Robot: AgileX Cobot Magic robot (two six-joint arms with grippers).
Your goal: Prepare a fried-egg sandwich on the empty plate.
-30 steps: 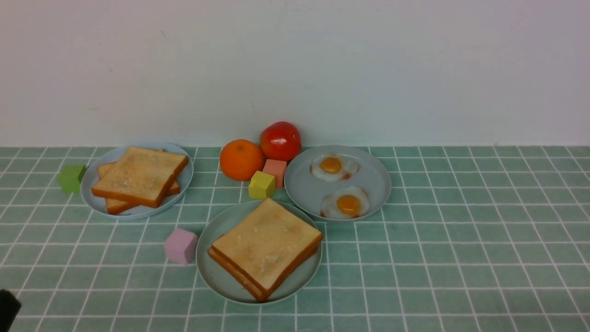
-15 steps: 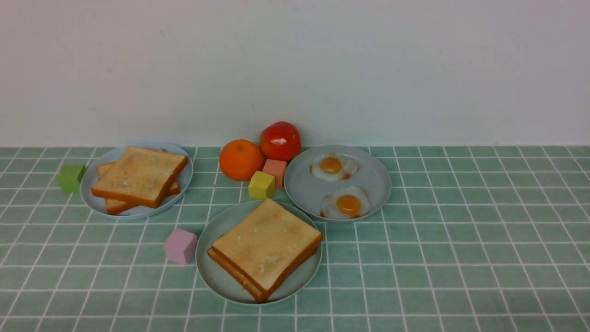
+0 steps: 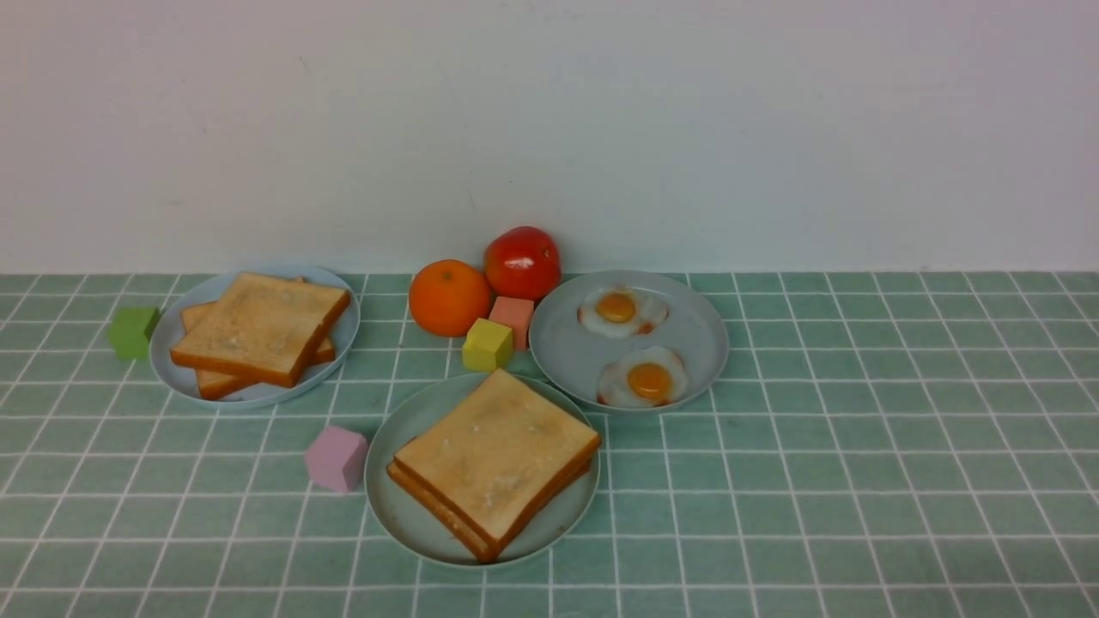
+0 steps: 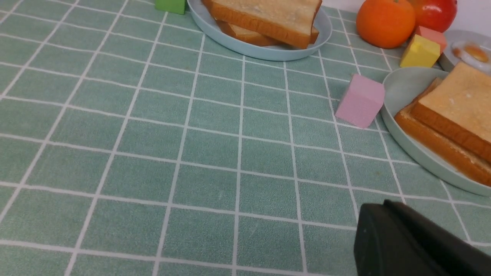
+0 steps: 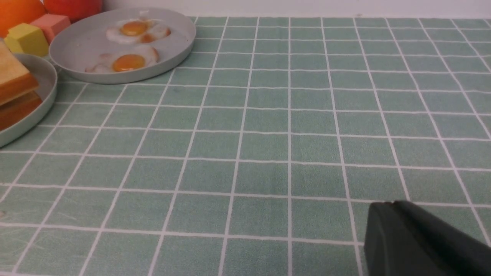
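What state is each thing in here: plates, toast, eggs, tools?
Mint plate: holds two stacked toast slices; no egg visible between them.
Sandwich: top slice slightly askew.
Left plate: pile of toast, slices fanned.
Right plate: two eggs, flat, apart.
Left tool: shut, empty, off the food.
Right tool: shut, empty, off the food.

1. Setting: a staged tabletop test bench, lab-like rather than a real kitchen.
2. Worktop [image 3: 859, 446]: covered in green cloth with a white grid.
3. Backdrop: plain white wall [image 3: 549, 129], no fittings.
4. Props: toy-like toast [image 3: 258, 330], fried eggs [image 3: 648, 379], orange [image 3: 448, 298], tomato [image 3: 522, 262].
5. Coloured blocks [image 3: 336, 458] scattered among the plates [image 3: 567, 352].
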